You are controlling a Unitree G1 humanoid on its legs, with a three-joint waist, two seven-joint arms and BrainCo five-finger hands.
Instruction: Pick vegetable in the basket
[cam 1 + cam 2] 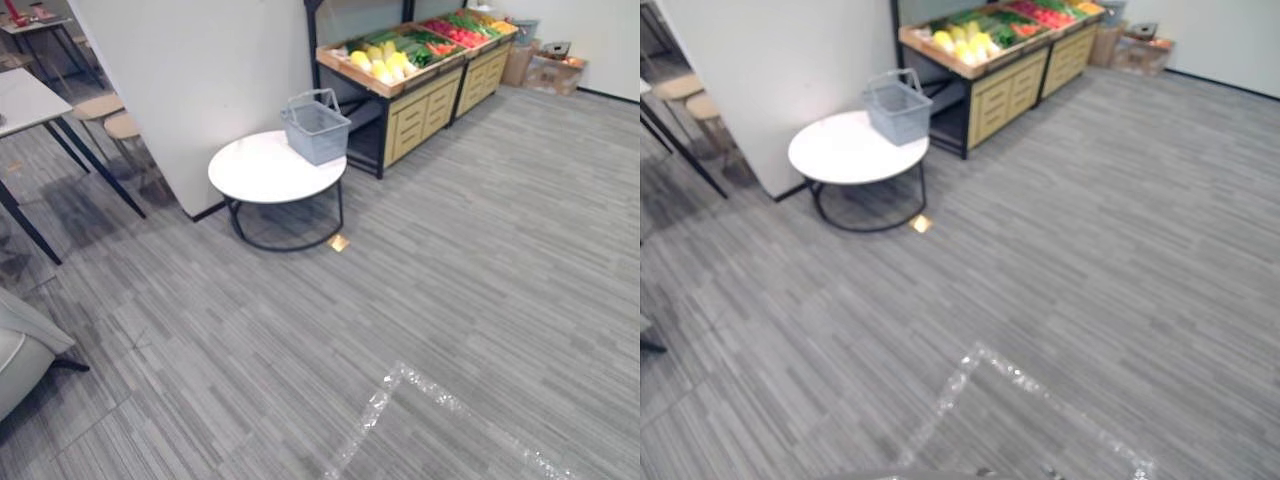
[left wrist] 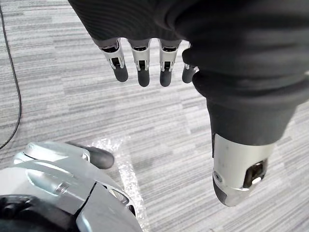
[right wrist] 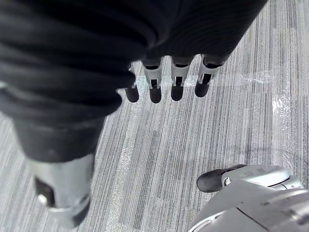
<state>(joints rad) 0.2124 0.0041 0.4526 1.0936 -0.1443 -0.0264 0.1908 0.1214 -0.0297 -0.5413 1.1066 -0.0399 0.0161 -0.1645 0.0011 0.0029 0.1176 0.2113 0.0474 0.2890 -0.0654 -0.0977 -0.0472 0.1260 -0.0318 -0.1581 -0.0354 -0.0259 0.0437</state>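
A grey plastic basket (image 1: 316, 126) with its handle up stands on a round white table (image 1: 262, 172) some way ahead. Behind it a wooden produce stand (image 1: 420, 75) carries yellow, green and red vegetables (image 1: 385, 62). My left hand (image 2: 145, 58) hangs over the grey floor with its fingers straight and nothing in it. My right hand (image 3: 166, 77) hangs the same way, fingers straight and empty. Both hands are far from the basket and the stand.
A white wall panel (image 1: 200, 80) rises left of the round table. Stools (image 1: 110, 115) and a dark-legged table (image 1: 25, 100) stand at the far left. Cardboard boxes (image 1: 548, 68) lie beyond the stand. Shiny tape (image 1: 420, 395) marks the carpet nearby.
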